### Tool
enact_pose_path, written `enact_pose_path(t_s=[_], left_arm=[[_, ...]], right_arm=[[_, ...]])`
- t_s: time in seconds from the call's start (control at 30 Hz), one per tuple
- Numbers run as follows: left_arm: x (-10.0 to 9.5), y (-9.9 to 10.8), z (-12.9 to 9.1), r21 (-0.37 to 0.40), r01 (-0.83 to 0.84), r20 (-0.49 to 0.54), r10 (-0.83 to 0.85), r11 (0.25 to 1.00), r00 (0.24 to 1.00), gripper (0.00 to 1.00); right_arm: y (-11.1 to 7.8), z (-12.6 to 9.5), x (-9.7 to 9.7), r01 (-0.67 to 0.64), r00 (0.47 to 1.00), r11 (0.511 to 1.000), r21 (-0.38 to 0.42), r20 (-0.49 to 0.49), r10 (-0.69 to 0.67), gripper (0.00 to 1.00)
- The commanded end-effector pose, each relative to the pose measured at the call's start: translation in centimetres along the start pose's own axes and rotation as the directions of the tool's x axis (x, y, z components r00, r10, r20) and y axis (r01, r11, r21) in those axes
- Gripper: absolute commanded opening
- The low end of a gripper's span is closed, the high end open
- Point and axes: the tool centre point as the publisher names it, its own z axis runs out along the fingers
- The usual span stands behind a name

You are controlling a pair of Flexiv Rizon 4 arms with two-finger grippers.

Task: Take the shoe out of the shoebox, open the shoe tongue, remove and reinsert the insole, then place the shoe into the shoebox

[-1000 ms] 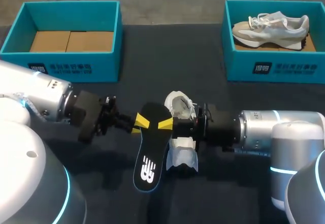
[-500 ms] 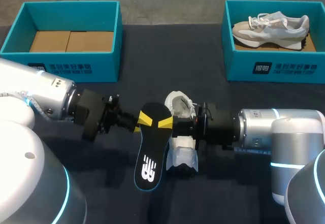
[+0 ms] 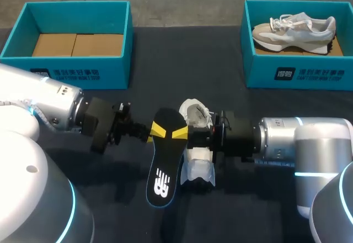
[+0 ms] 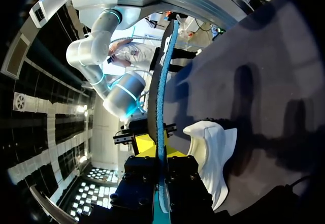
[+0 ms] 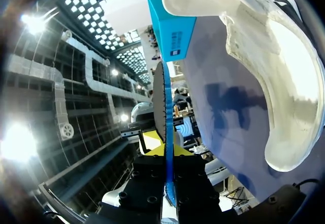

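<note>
The shoe [image 3: 197, 168] lay out on the desk [image 3: 165, 61]. The insole [image 3: 164, 166] was out too, just beside the shoe. The left jaws and right jaws both pinched the insole. Left to do, I think: insole back in, then shoe into the shoebox [image 3: 22, 66].

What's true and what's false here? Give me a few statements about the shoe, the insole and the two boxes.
1. The black insole is out of the white shoe. True.
2. The white shoe sits in the left shoebox. False: it lies on the table between the arms.
3. The right shoebox holds a grey sneaker. True.
4. The insole lies untouched. False: both arms' jaws are shut on it.
</note>
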Motion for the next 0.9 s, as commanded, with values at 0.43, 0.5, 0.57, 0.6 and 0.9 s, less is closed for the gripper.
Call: enact_pose_path(t_s=[0.43, 0.5, 0.57, 0.6, 0.9], left_arm=[[0.4, -0.4, -0.3, 0.043, 0.062, -0.032, -0.061, 0.997, 0.998, 0.00], [0.7, -0.3, -0.3, 0.046, 0.067, -0.042, -0.065, 0.997, 0.997, 0.00], [0.8, -0.4, -0.3, 0.055, 0.078, -0.047, -0.075, 0.995, 0.996, 0.00], [0.8, -0.4, -0.4, 0.061, 0.080, -0.052, -0.077, 0.995, 0.996, 0.00], [0.8, -1.1, -0.3, 0.132, 0.127, -0.063, -0.119, 0.983, 0.991, 0.00]], right_arm=[[-0.5, -1.4, -0.3, -0.058, 0.997, 0.998, -0.031, 0.053, 0.059, 1.00], [-0.7, -2.0, -0.2, -0.059, 0.996, 0.997, -0.046, 0.057, 0.062, 1.00], [-0.8, -2.4, -0.2, -0.060, 0.996, 0.997, -0.054, 0.059, 0.063, 1.00], [-0.9, -2.6, -0.2, -0.061, 0.996, 0.996, -0.059, 0.063, 0.065, 1.00], [-2.0, -4.8, 0.0, -0.073, 0.989, 0.991, -0.108, 0.124, 0.086, 1.00]])
